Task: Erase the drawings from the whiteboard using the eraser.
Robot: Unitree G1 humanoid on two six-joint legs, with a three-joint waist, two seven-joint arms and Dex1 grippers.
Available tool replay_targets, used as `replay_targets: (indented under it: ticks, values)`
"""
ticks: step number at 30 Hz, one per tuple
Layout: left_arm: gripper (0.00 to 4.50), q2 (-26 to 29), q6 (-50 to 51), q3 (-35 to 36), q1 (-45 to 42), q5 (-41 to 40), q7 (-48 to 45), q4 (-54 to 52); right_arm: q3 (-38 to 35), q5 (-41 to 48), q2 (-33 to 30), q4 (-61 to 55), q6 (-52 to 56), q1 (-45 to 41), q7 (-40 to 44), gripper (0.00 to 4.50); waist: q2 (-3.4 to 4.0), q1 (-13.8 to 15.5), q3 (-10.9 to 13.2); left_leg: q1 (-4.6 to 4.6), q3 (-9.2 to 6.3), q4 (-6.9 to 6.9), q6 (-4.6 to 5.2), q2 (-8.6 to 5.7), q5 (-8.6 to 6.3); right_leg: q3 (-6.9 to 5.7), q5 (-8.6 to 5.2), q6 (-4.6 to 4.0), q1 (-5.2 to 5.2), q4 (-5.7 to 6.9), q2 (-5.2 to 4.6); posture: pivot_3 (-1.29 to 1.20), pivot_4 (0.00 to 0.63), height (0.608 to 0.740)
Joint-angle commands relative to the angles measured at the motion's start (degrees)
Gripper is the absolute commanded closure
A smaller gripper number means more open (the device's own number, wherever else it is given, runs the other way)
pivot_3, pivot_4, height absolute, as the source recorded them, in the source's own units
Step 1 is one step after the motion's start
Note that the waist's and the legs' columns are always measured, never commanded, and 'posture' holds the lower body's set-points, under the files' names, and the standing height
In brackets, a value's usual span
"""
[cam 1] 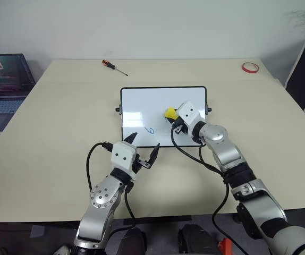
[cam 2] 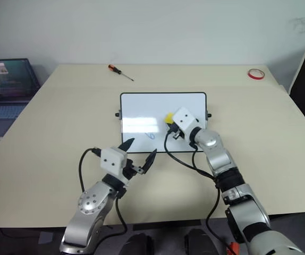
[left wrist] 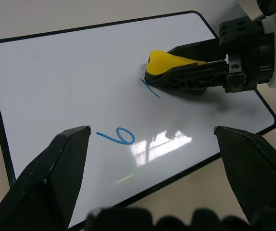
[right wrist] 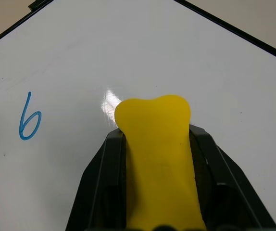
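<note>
The right gripper point(cam 1: 172, 118) clenches the eraser point(cam 1: 170, 112) at the centre of the frame, pressing it flat on the whiteboard point(cam 1: 142, 103) to wipe the drawings point(cam 1: 150, 129). The left gripper point(cam 1: 142, 149) waits released below.

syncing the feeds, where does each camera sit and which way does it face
Head eyes: on the head, looking forward and down at the table and whiteboard; both arms show.
Left wrist: along the open left end effector toward the whiteboard, blue loop and right end effector.
Right wrist: along the right end effector shut on the eraser.
Shared: whiteboard, eraser, blue loop.
</note>
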Motion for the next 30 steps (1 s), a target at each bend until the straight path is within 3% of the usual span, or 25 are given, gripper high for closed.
replay_targets:
  ticks: [1,8,30]
  values:
    - [0.0,-0.07,-0.67,-0.16,-0.15,-0.08,-0.23,-1.12,-0.58,-0.04,-0.35,2.73,1.45,-0.17,-0.37,2.32,0.0,0.01,0.0,0.0,0.0,0.0,0.0,0.0,0.0,0.0,-0.02,0.04,0.0,0.0,0.0,0.0,0.15,0.74]
    - [0.0,0.03,-0.68,-0.35,-0.35,-0.16,-0.61,-1.02,-0.95,-0.76,-0.77,3.04,0.9,0.18,-1.62,0.01,0.0,0.13,0.0,-0.01,-0.01,0.02,0.0,0.01,0.0,-0.03,-0.06,0.11,0.02,0.0,-0.01,0.0,0.15,0.74]
    - [0.0,-0.22,-0.7,-0.48,-1.08,-0.03,-1.3,-0.26,-3.91,4.07,-5.27,-13.09,8.92,6.9,0.34,0.01,-0.04,0.51,0.32,-0.52,-0.08,-0.05,0.0,-0.01,0.0,-0.1,0.02,-0.03,-0.42,-0.05,-0.08,0.0,0.15,0.74]
